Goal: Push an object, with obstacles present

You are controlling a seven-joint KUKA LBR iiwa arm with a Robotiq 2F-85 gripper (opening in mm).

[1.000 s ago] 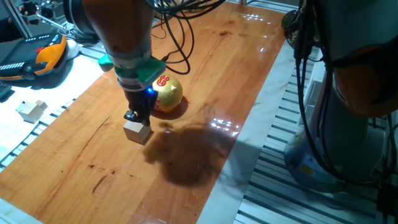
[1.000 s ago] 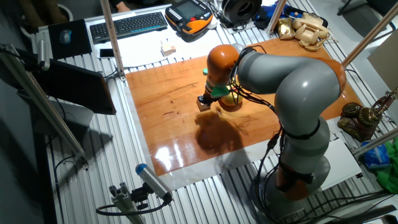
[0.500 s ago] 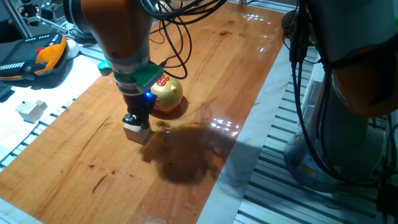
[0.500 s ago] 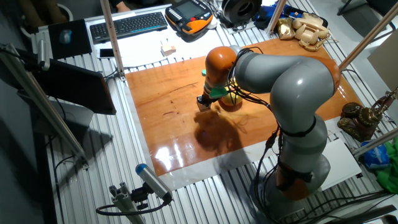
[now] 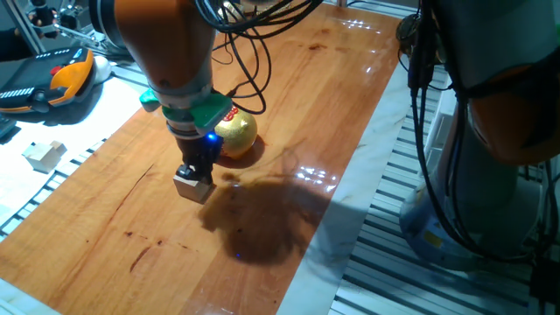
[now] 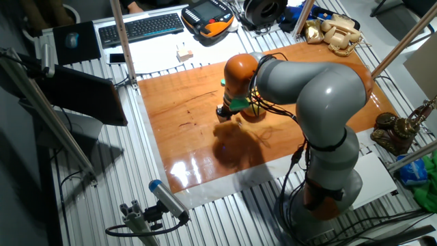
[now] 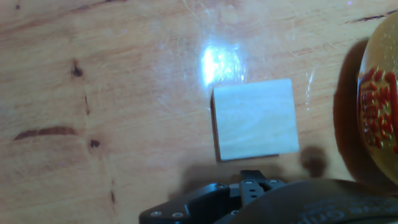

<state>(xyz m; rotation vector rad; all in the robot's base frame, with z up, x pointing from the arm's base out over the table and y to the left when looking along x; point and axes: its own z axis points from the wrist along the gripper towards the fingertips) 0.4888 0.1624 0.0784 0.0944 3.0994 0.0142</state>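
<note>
The object, a small pale beige wooden cube (image 5: 192, 187), sits on the wooden tabletop (image 5: 297, 79). My gripper (image 5: 194, 170) points straight down, shut, its tip against the cube's far upper edge. From the other fixed view the cube (image 6: 221, 117) peeks out just under the gripper (image 6: 224, 111). In the hand view the cube (image 7: 254, 119) fills the middle, with the gripper (image 7: 252, 181) just below it. The obstacle, a shiny golden piggy bank (image 5: 236, 131) with red markings, stands close behind the gripper; its side (image 7: 379, 112) shows at the right edge of the hand view.
A whiter block (image 5: 44, 155) lies off the wooden top at the left, near an orange-and-black pendant (image 5: 61, 83). Cables hang over the table's back. The robot's grey base (image 6: 328, 178) stands by the table's right side.
The wrist has drifted slightly down onto the cube. The cube and the piggy bank have barely shifted.
</note>
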